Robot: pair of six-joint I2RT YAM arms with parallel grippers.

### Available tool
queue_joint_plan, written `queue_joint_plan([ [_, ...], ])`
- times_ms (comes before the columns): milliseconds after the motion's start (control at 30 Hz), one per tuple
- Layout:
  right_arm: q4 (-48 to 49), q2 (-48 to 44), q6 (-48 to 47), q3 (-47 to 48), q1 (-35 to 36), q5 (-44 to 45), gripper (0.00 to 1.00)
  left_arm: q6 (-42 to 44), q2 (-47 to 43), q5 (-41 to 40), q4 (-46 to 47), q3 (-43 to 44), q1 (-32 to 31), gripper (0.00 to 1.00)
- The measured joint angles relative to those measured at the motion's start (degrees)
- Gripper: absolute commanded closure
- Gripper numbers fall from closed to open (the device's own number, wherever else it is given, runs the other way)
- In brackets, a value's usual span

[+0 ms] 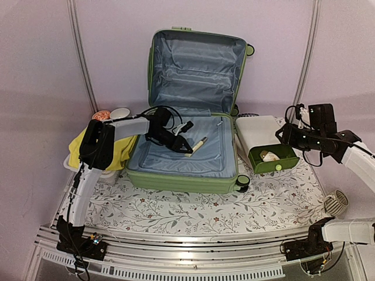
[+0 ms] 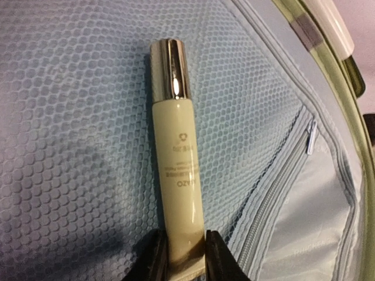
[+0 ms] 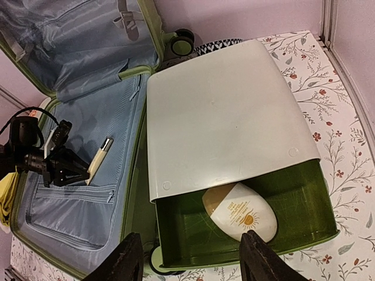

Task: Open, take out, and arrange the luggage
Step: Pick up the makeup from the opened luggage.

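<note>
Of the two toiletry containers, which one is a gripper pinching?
The slim cream tube with the shiny cap, over the mesh of the suitcase; the left gripper pinches its bottom end. The squat sunscreen bottle lies loose in the green drawer.

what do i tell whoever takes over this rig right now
The luggage lies open, lid upright.
The left gripper has its fingers closed on the base end of the cream tube, over the mesh lining of the lower half; whether it is lifted yet is unclear.
The right gripper is open and empty above the green box beside the luggage, with a sunscreen bottle inside.
Done: opened. Left: take the tube out and arrange it.
</note>
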Motion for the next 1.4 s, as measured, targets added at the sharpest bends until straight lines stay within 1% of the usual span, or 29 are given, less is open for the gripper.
queue_joint_plan([
  [33, -0.02, -0.17, 0.02, 0.00, 0.00, -0.07, 0.43, -0.09, 0.00, 0.09, 0.07, -0.22, 0.00, 0.85],
  [67, -0.02, -0.26, 0.02, 0.00, 0.00, -0.09, 0.43, -0.26, -0.02, 0.20, 0.09, -0.28, 0.00, 0.87],
  [167, -0.07, -0.57, 0.09, 0.00, 0.00, -0.33, 0.42, -0.35, -0.13, 0.17, 0.70, -0.94, 0.00, 0.87],
  [267, -0.07, -0.70, 0.26, 0.00, 0.00, -0.68, 0.42, -1.25, -1.62, -0.61, 2.75, -3.78, 0.00, 0.87],
  [533, 0.07, -0.70, 1.33, -0.11, 0.00, -3.72, 0.40, -3.76, -12.59, -5.77, 10.27, -17.62, -0.17, 0.88],
  [633, 0.24, -0.59, 1.55, -0.11, 0.00, -5.44, 0.37, -4.02, -16.02, -7.96, 10.95, -20.72, -0.24, 0.88],
  [900, 2.27, -0.35, 2.82, -0.46, 0.70, -11.43, 0.36, -5.14, -25.11, -11.91, 10.40, -28.83, -0.59, 0.88],
  [1100, 6.16, 0.46, 3.91, -0.94, 5.55, -14.73, 0.35, -7.63, -36.22, -13.99, 11.89, -34.53, -2.12, 0.89],
  [1233, 11.72, 1.33, 4.13, -1.14, 11.26, -17.75, 0.34, -8.74, -42.62, -14.78, 13.86, -35.78, -4.28, 0.89],
  [1400, 20.96, 2.21, 4.52, -1.99, 17.49, -19.80, 0.34, -10.23, -47.30, -15.63, 16.98, -37.86, -9.38, 0.88],
])
